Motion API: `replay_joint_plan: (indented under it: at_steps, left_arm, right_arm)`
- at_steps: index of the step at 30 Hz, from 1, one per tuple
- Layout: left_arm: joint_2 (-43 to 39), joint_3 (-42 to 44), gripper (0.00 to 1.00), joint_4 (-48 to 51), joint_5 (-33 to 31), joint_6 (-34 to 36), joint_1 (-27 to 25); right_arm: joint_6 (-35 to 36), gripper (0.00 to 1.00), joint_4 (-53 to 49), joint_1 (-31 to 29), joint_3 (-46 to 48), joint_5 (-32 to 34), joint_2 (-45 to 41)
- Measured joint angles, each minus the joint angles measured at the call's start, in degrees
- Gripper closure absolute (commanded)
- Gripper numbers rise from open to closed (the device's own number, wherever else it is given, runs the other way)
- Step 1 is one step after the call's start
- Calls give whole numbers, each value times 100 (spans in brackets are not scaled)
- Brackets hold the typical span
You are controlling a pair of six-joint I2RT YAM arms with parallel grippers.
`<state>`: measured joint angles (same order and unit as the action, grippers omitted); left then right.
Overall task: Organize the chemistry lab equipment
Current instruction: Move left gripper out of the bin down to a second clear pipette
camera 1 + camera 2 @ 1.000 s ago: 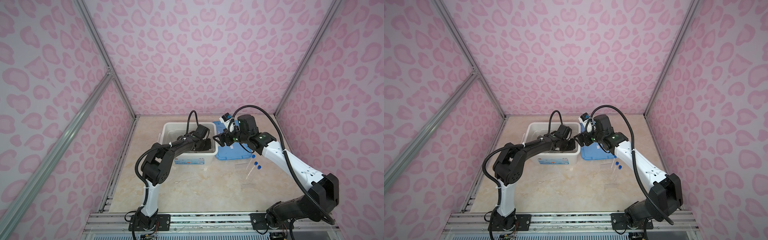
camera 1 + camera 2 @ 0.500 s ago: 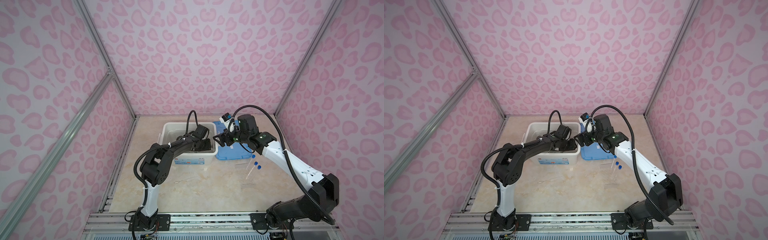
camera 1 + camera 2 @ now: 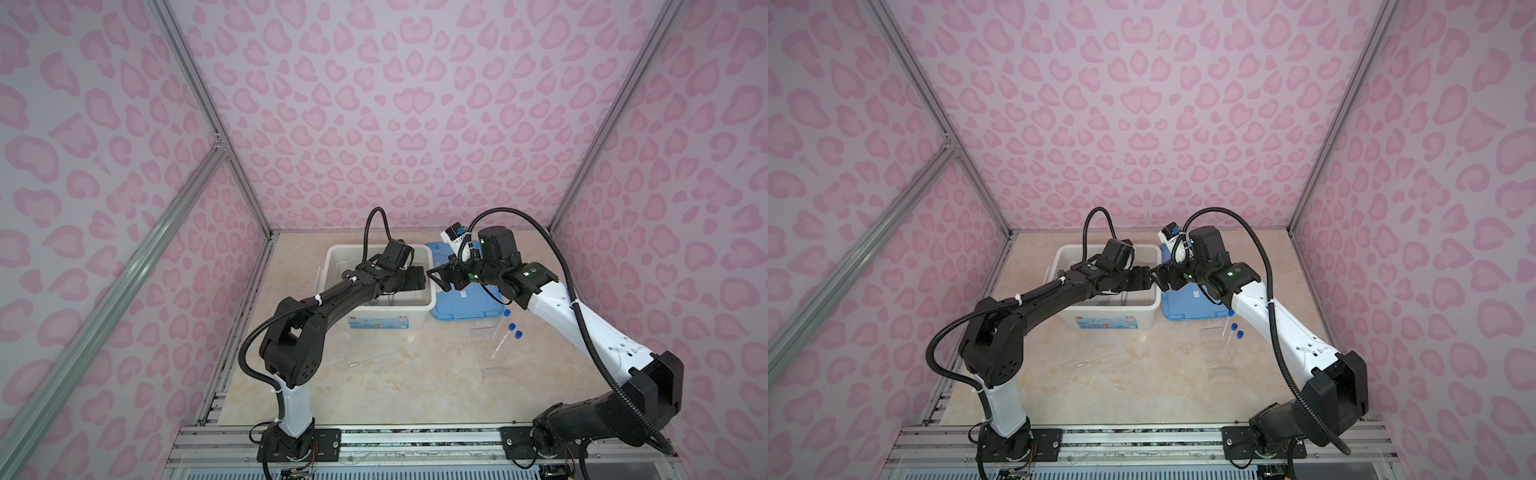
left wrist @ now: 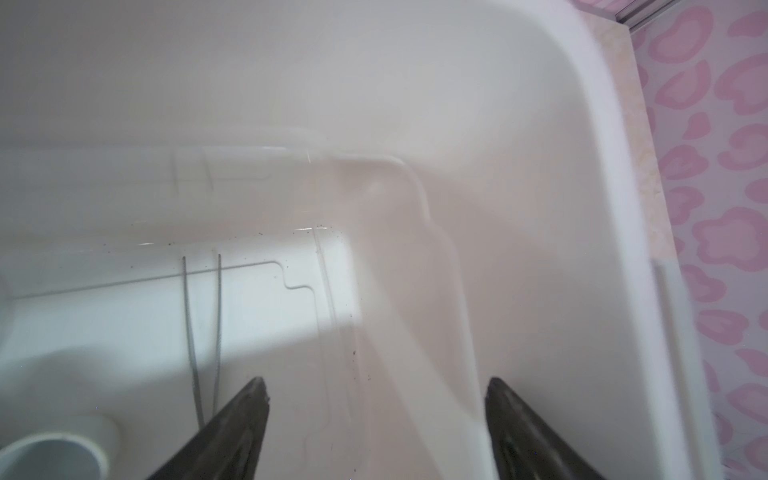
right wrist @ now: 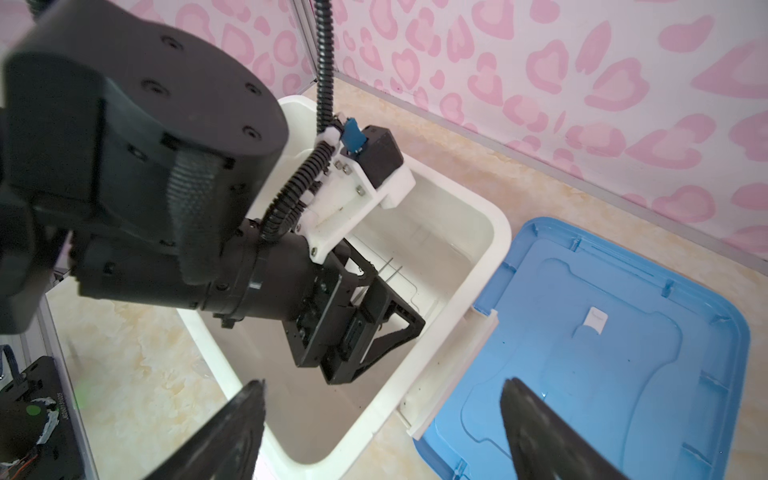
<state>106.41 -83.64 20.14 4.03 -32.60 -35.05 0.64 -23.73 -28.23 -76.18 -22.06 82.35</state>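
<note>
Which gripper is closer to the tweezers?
Left. The left gripper is open inside the bin, close over the tweezers; the right gripper hangs open over the bin's rim, beside the lid.

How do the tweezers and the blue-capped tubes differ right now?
Tweezers are thin metal; tubes are clear with blue caps. Tweezers lie inside the white bin; tubes lie on the table beside the blue lid. Shared: both lie flat, neither is held.

my left gripper (image 4: 375, 382) now spread wide inside the white bin (image 4: 602, 166), pinched shut a second ago, thin metal tweezers (image 4: 203, 332) lying free on the bin floor, left elbow drifted slightly left
</note>
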Motion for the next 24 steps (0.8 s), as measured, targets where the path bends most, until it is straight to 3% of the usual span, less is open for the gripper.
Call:
replay_joint_plan:
  at_steps: [16,24]
  left_arm:
    - [-1818,0,14,852,-455,328,50]
    - [-2968,251,17,1598,-229,890,55]
  right_arm:
    - [22,9,-39,-2,-2,46,-520]
    - [111,7,-160,-496,208,57,-927]
